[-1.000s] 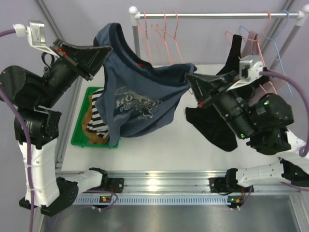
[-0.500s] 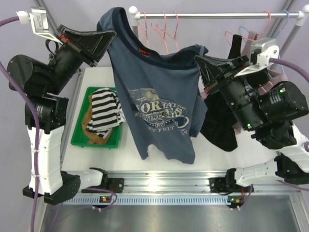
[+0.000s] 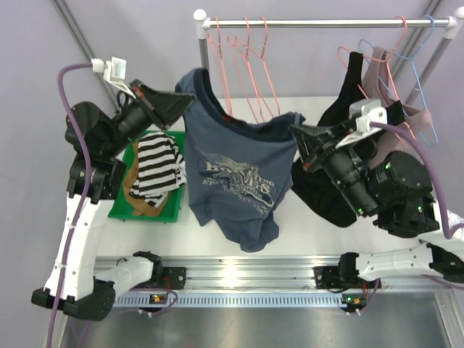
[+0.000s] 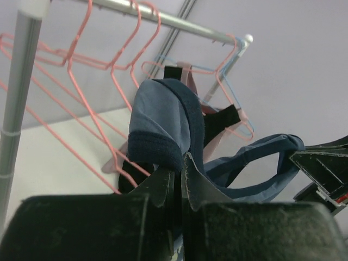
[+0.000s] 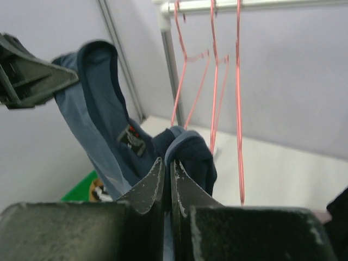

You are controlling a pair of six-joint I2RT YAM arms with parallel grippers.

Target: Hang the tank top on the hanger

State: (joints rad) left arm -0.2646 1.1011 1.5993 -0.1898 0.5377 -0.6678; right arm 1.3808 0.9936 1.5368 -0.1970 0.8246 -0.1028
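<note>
the top (image 3: pixel 232 181) hangs spread in the air below the rail (image 3: pixel 326 23), just in front of the pink hangers (image 3: pixel 250 65). the left claw (image 3: pixel 187 100) is pinched shut on one shoulder strap and the right claw (image 3: pixel 294 135) on the other. the top looks light, limp and saggy, so gripping the bound strap edges seems best.

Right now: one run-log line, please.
tank top: held up, spread wide | left gripper: shut on strap | right gripper: shut on other strap | pink hangers: on rail, none in top
</note>
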